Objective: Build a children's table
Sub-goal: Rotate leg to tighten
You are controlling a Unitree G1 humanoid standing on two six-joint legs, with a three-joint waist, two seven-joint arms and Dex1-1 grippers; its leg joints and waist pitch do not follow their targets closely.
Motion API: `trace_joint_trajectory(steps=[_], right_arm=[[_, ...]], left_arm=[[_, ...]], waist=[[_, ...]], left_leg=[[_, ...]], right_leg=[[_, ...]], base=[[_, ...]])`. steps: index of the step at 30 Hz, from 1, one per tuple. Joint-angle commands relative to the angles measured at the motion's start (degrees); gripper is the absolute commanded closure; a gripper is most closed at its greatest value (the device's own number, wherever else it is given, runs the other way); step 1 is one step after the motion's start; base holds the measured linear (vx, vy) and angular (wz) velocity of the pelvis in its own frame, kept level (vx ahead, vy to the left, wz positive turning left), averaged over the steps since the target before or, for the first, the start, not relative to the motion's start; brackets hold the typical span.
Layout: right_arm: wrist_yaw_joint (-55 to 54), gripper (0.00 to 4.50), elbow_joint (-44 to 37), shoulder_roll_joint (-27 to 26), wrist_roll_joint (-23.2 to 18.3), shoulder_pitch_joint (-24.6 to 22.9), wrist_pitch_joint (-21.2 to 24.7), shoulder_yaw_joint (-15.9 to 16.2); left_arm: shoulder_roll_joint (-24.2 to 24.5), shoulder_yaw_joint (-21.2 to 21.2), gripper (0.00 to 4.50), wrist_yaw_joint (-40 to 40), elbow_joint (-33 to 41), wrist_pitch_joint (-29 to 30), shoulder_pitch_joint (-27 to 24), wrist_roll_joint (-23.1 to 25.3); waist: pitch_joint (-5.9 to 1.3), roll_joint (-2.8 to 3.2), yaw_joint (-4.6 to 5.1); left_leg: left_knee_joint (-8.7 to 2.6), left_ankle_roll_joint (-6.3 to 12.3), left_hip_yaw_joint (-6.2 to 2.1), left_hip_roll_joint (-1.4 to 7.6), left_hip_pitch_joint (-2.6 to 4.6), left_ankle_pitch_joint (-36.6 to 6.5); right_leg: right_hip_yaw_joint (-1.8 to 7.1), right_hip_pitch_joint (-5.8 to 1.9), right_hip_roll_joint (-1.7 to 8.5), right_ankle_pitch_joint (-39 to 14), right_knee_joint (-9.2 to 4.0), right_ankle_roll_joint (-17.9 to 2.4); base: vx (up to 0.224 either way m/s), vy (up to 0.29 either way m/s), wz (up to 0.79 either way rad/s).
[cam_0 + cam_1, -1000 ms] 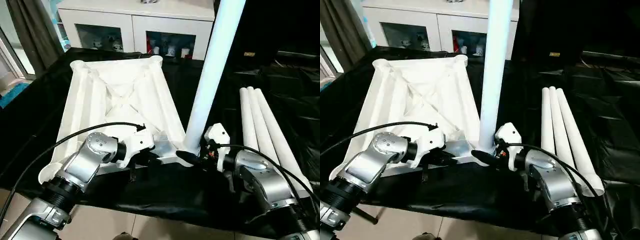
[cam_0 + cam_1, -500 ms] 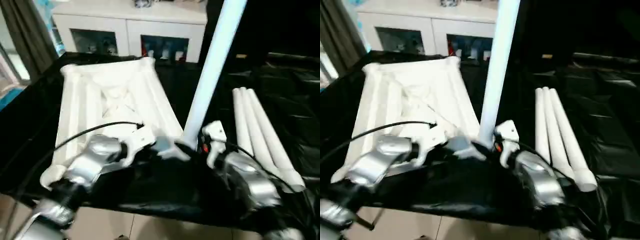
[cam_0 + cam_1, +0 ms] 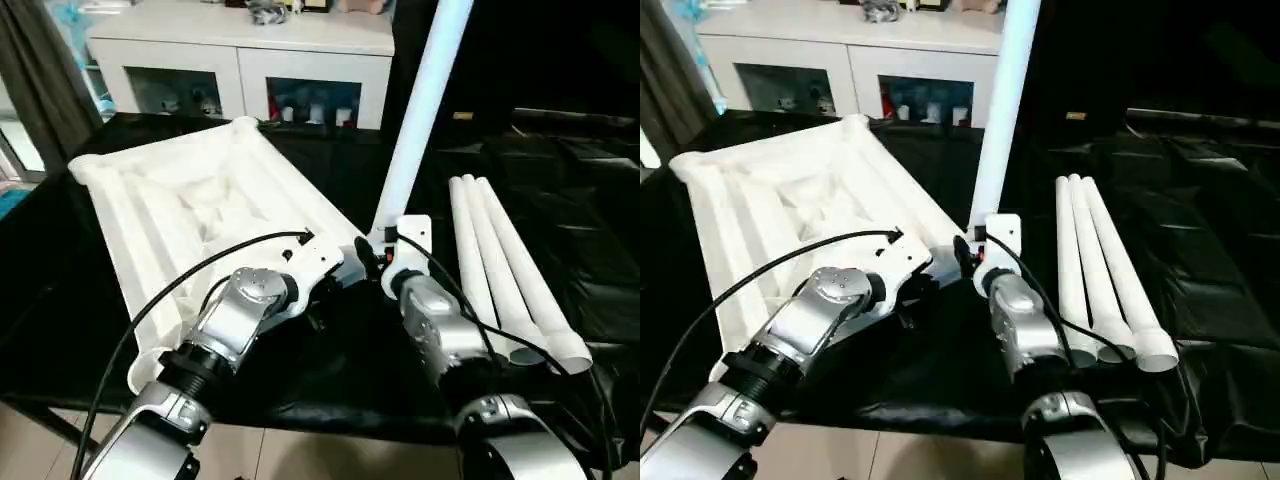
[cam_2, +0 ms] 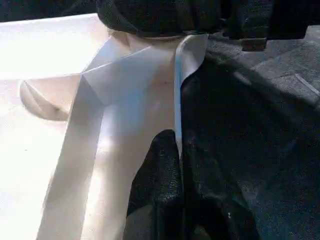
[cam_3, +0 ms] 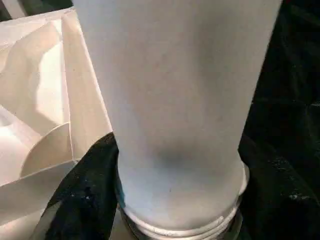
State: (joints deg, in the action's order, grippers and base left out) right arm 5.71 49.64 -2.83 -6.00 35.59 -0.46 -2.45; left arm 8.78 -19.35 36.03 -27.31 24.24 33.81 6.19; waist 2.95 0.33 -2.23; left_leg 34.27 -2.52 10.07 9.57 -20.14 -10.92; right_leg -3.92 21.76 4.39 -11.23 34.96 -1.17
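The children's table lies in parts on a black cloth. Its white tabletop (image 3: 180, 220) rests upside down, ribs up, skewed with its far end to the left. One white leg (image 3: 415, 110) stands upright in the near right corner socket. My right gripper (image 3: 375, 258) is shut on that leg's base, a black finger (image 5: 85, 200) on either side above the threaded end. In the left wrist view, my left gripper (image 4: 180, 200) is shut on the tabletop's thin rim (image 4: 177, 130) beside that corner. Three loose legs (image 3: 500, 270) lie side by side to the right.
A white cabinet (image 3: 250, 50) with glass doors stands behind the work surface. The black cloth (image 3: 570, 180) is wrinkled at the right. The surface's front edge runs close under my forearms, with floor (image 3: 300, 455) below. A dark curtain (image 3: 40, 70) hangs at the far left.
The tabletop has swung round, its far end now pointing left, with the leg still upright in its corner. Both arms have swung inward with it. The camera view has also shifted.
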Motion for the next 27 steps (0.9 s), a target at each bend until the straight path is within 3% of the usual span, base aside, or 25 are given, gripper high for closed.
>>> trace_joint_trajectory(steps=[1,3,4,8,12,14,17,18,19,20,22,23,27], right_arm=[[2.0,1.74,5.5,-2.5,-1.8,-0.7,1.0,-0.6],[3.4,1.74,5.3,-2.9,-3.0,-0.6,0.5,-1.3],[4.9,1.18,4.8,-3.0,-3.7,-0.6,0.4,-1.5],[7.8,0.94,3.7,-3.0,-4.4,-0.4,-0.6,-1.5],[12.6,0.63,-1.1,-1.2,-5.7,-0.6,0.3,-1.5],[13.4,0.41,-1.9,-0.9,-5.6,-0.8,0.4,-1.3],[20.9,0.22,-9.8,2.2,-6.5,-3.7,3.7,1.1],[29.8,0.22,-19.1,7.4,-7.1,-8.0,7.8,5.2],[29.8,0.22,-19.1,7.4,-7.1,-8.0,7.8,5.2],[29.8,0.22,-19.1,7.4,-7.1,-8.0,7.8,5.2],[35.2,0.22,-24.1,10.9,-7.8,-10.6,10.5,7.1],[39.4,0.22,-26.8,13.5,-7.8,-12.2,12.1,8.9],[44.3,0.22,-30.3,17.5,-6.7,-14.7,13.7,11.7]], left_arm=[[-0.7,0.0,4.50,-0.9,1.0,-1.9,0.4,-0.3],[-0.3,0.3,4.50,-0.8,1.1,-2.0,0.3,-0.3],[0.0,0.4,4.50,-0.6,1.2,-2.4,0.2,-0.4],[1.1,0.4,4.50,1.1,1.7,-4.2,-0.3,-0.9],[3.8,0.7,4.50,4.7,2.3,-7.0,-1.4,-1.3],[4.2,0.7,4.50,5.3,2.4,-7.6,-1.6,-1.4],[6.4,0.8,4.50,8.9,3.7,-8.7,-2.5,-2.4],[8.9,0.8,4.50,13.5,4.9,-10.5,-3.3,-4.0],[8.9,0.8,4.50,13.5,4.9,-10.5,-3.3,-4.0],[8.9,0.8,4.50,13.5,4.9,-10.5,-3.3,-4.0],[10.9,0.6,4.50,18.3,6.2,-13.4,-4.3,-5.5],[12.8,0.1,4.50,22.9,8.2,-13.9,-5.2,-6.9],[15.2,-0.7,4.50,27.9,10.4,-13.6,-6.2,-8.3]], waist=[[-2.97,0.30,-0.11],[-2.95,0.42,-0.09],[-2.94,0.42,-0.07],[-2.92,0.36,0.04],[-3.01,0.57,0.00],[-3.17,0.55,-0.10],[-3.58,0.54,-0.50],[-3.84,0.43,-1.10],[-4.34,0.54,-1.42],[-4.22,0.46,-1.40],[-4.25,0.37,-1.69],[-3.91,0.38,-1.75],[-3.44,0.68,-1.82]], left_leg=[[-5.04,-0.70,-1.78,3.22,0.16,-20.1],[-5.06,-0.59,-1.76,3.25,0.16,-20.0],[-5.11,-0.49,-1.74,3.27,0.19,-20.3],[-5.22,-0.10,-1.83,3.32,0.03,-20.8],[-5.14,0.73,-1.67,3.19,-0.16,-18.3],[-5.14,1.11,-1.59,3.38,-0.27,-16.0],[-4.82,2.67,-1.35,3.41,-0.56,-10.7],[-4.45,3.84,-1.33,3.38,-0.67,-7.3],[-3.95,5.66,-1.29,3.51,-0.76,-3.4],[-3.88,6.44,-1.17,3.41,-0.93,-2.5],[-3.72,7.56,-1.09,3.33,-0.95,-2.6],[-3.96,7.15,-1.06,3.51,-0.90,-4.7],[-4.47,4.37,-1.05,3.81,-0.55,-9.3]], right_leg=[[2.88,-1.31,4.61,-20.4,-5.40,-9.8],[2.92,-1.30,4.62,-20.1,-5.37,-10.1],[2.93,-1.31,4.59,-20.2,-5.42,-10.0],[2.95,-1.43,4.68,-20.8,-5.45,-10.0],[3.07,-1.59,4.67,-20.3,-5.57,-10.2],[3.14,-1.73,4.67,-17.6,-5.19,-10.9],[3.07,-2.10,4.33,-8.7,-4.19,-12.8],[2.95,-2.46,4.18,-3.8,-3.78,-12.8],[3.01,-2.44,4.16,3.2,-2.72,-13.6],[2.96,-2.28,4.07,5.1,-2.66,-14.2],[2.91,-2.34,4.30,5.6,-2.63,-14.9],[2.82,-2.22,4.39,1.8,-3.08,-14.9],[2.94,-1.81,4.32,-6.4,-3.84,-14.1]], base=[[0.000,0.000,0.00],[0.000,0.000,0.00],[0.000,0.000,0.00],[0.000,0.000,0.00],[0.000,0.000,0.00],[0.000,0.000,0.00],[0.000,0.000,0.00],[0.000,0.000,0.00],[0.000,0.000,0.00],[0.000,0.000,0.00],[0.000,0.000,0.00],[0.000,0.000,0.00],[0.000,0.000,0.00]])
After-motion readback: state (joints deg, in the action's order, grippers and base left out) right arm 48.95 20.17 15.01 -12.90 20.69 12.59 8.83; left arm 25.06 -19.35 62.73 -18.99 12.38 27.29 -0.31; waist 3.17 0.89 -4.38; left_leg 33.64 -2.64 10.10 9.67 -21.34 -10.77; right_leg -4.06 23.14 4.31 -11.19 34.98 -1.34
